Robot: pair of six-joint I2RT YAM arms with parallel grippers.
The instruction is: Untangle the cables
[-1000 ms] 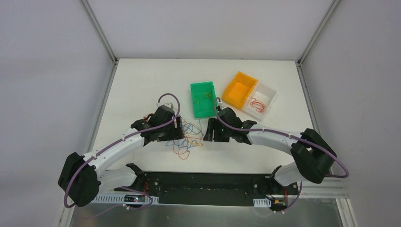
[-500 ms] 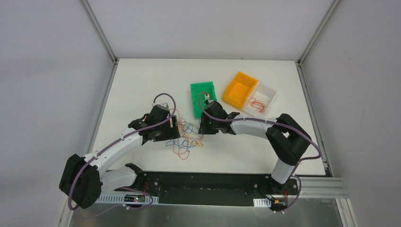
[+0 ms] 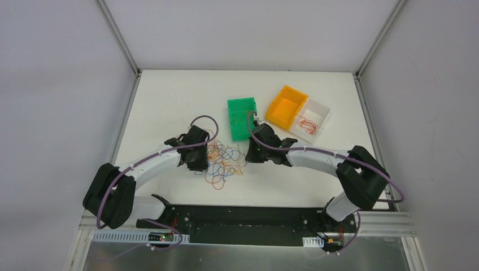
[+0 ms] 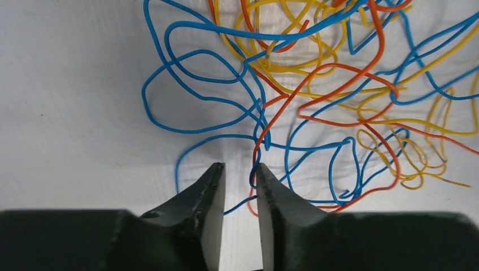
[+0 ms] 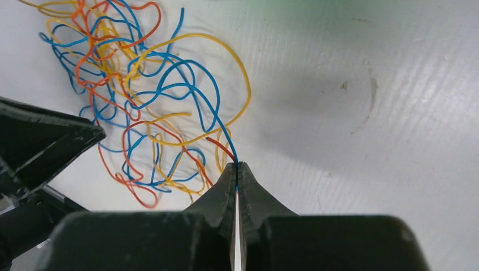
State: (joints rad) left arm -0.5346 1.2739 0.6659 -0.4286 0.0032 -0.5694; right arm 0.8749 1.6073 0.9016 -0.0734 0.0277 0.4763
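Observation:
The cables lie in a loose tangle of blue, orange and yellow strands on the white table between my two grippers. My left gripper is at the tangle's left edge. In the left wrist view its jaws stand a little apart over the near side of the cables, and a blue strand end crosses the gap without being pinched. My right gripper is at the tangle's right edge. It is shut on a blue strand that runs back into the heap of cables.
A green bin stands just behind the tangle. An orange bin and a white bin holding red strands sit at the back right. The left arm's gripper body shows at the left of the right wrist view.
My right gripper has closed on the blue strand at the tangle's right edge. My left gripper's jaws have narrowed, and that arm has shifted slightly towards the pile.

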